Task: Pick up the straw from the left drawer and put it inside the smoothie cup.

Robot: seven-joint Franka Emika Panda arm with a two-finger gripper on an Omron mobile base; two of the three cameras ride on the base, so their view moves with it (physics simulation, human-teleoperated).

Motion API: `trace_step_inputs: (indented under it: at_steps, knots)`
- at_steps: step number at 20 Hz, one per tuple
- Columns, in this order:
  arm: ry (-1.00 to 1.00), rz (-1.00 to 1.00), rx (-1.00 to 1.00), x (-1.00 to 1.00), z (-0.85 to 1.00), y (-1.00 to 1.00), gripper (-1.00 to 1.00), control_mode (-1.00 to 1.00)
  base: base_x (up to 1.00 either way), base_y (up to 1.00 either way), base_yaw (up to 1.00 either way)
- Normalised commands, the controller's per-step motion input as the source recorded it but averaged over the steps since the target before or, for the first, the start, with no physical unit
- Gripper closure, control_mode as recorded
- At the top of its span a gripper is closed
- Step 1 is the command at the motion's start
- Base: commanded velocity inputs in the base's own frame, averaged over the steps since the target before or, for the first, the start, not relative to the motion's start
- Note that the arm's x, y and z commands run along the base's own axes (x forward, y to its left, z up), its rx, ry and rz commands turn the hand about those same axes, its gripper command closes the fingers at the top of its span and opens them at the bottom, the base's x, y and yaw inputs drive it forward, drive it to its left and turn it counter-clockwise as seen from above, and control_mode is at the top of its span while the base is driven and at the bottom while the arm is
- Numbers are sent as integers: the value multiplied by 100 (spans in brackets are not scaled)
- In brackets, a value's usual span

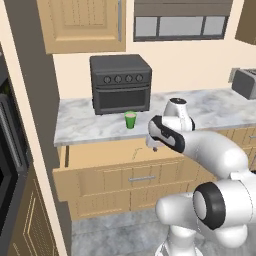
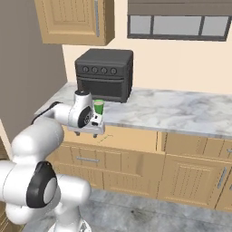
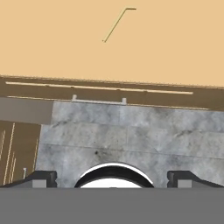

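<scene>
Gripper (image 3: pixel 112 177), fingers spread apart, hangs above the left drawer (image 3: pixel 65 48), straw (image 3: pixel 114 25) lying ahead.

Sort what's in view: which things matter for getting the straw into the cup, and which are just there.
For the job:
- straw, lying in the open left drawer
- smoothie cup, on the counter
- gripper, open above the drawer

Just there:
- toaster oven
- toaster
- counter
- wall cupboard
</scene>
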Motion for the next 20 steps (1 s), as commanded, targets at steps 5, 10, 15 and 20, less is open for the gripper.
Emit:
trace_step_inputs:
  at_steps: [5,10,15,20]
  knots:
    - [1,0,0,10,-9,0,-100,-100,0,0,0]
    - [2,0,0,14,-10,0,-100,-100,0,0,0]
    - [4,0,0,23,-20,5,-100,-100,0,0,0]
    - [3,0,0,24,-19,12,-100,-100,0,0,0]
